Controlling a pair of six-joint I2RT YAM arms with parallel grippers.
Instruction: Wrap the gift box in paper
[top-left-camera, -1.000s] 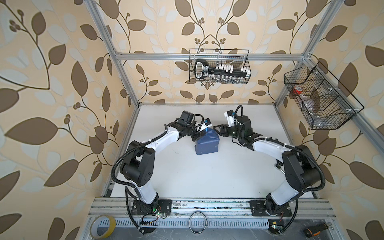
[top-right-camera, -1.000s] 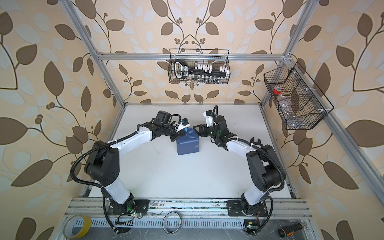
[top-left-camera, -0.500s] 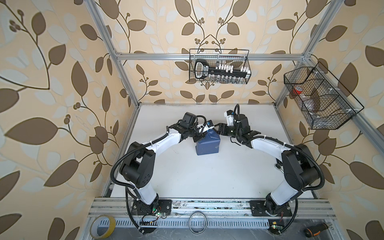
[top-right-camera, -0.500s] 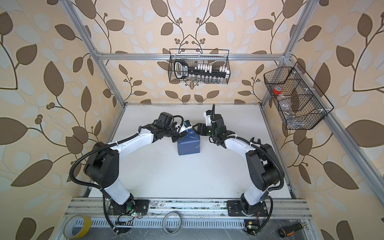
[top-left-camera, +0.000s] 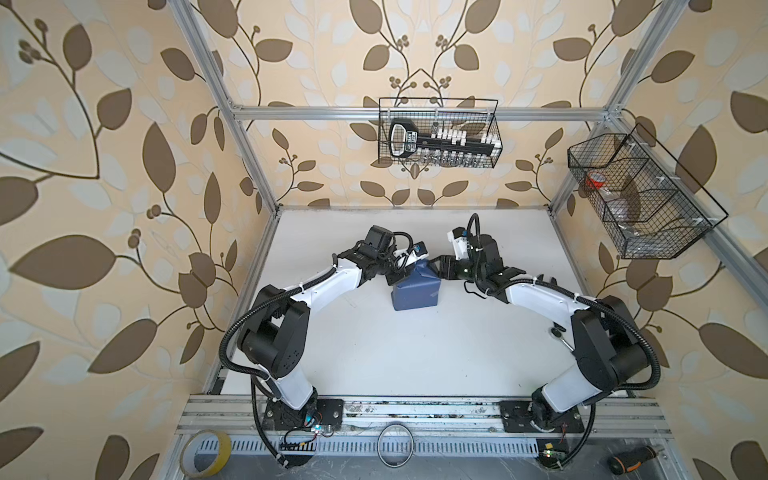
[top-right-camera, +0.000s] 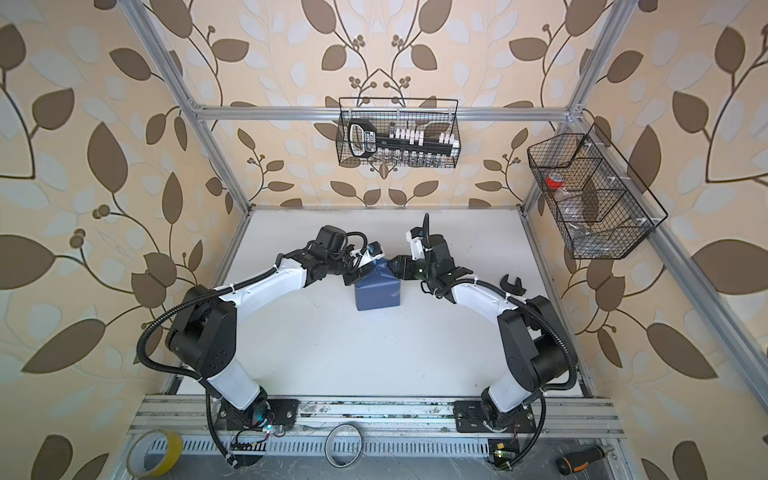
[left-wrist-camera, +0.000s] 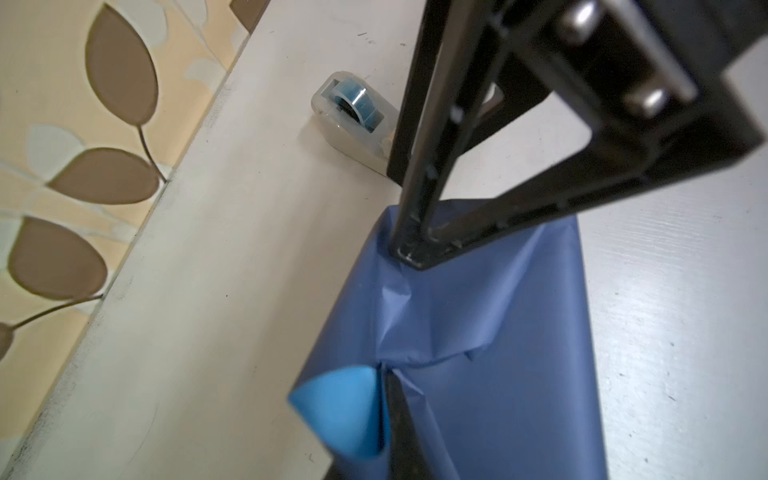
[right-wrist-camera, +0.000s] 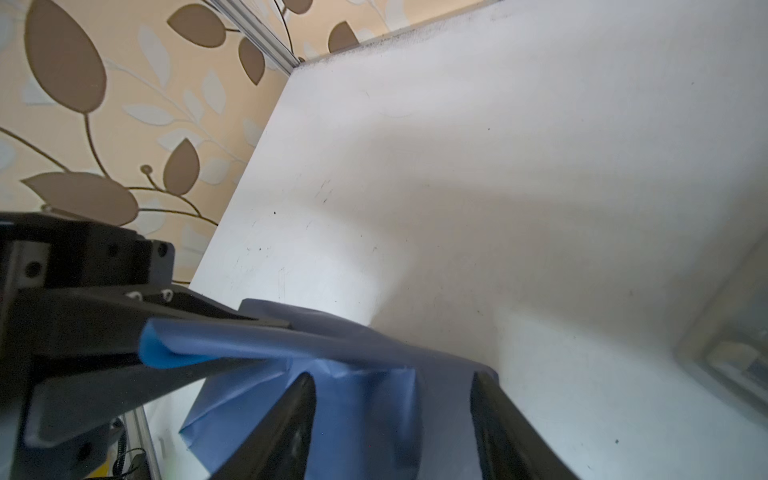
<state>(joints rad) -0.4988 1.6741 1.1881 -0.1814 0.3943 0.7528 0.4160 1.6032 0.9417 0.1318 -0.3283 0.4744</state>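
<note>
Both top views: arms (top-left-camera: 328, 286) bow inward; left jaws clenched on the paper (top-left-camera: 415, 293), right jaws spread astride it (box hidden); wire basket (top-left-camera: 440, 99) holds tools (top-left-camera: 440, 139).

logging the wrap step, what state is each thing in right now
paper: folded around the gift box, dark side out, one end flap lifted
gift box: inside the paper, hidden in both top views
left gripper: shut on the paper's end flap
right gripper: open over the paper, holding nothing
tape dispenser: on the table, apart from the paper, untouched, roll inside
</note>
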